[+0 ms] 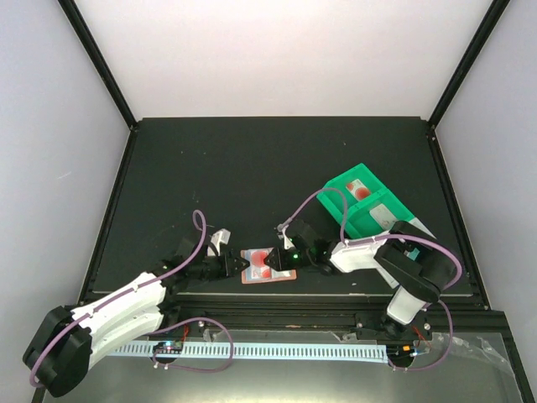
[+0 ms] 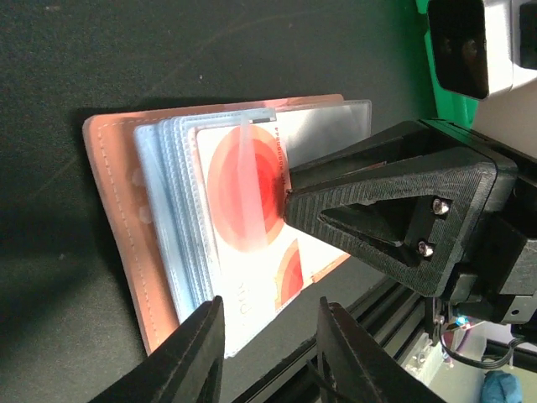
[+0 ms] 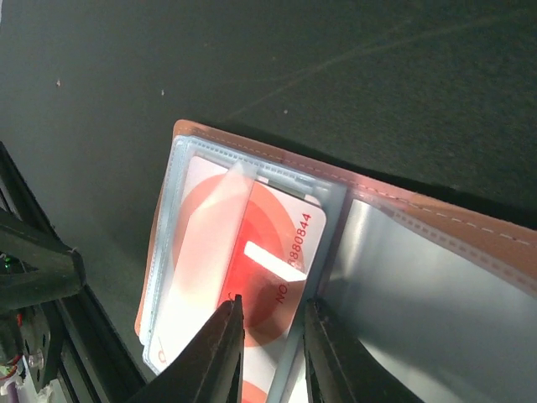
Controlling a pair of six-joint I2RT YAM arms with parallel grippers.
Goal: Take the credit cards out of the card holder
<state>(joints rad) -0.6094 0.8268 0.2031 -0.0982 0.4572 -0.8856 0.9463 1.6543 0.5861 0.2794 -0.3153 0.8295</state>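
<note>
Left pincer (image 2: 270, 304) spread, right pincer (image 3: 273, 304) narrowly parted astride a red-and-white credit card (image 2: 243, 185).
Your card holder (image 1: 252, 278) lies open, low centre on the black table (image 1: 252, 168), white walls (image 1: 277, 50) around; whether the right one grips, you cannot tell.

1. Your left arm (image 1: 117, 312) wears smooth white shells between bulky black joints, and your right arm (image 1: 362, 252) matches it.
2. A purple cable (image 1: 198, 228) loops along each arm.
3. Your left pincer (image 2: 268, 327) and right pincer (image 3: 273, 312) are matt black plastic.
4. The right pincer's finger (image 2: 377, 222) is a hollow triangle carrying two silver screws (image 2: 442, 204).
</note>
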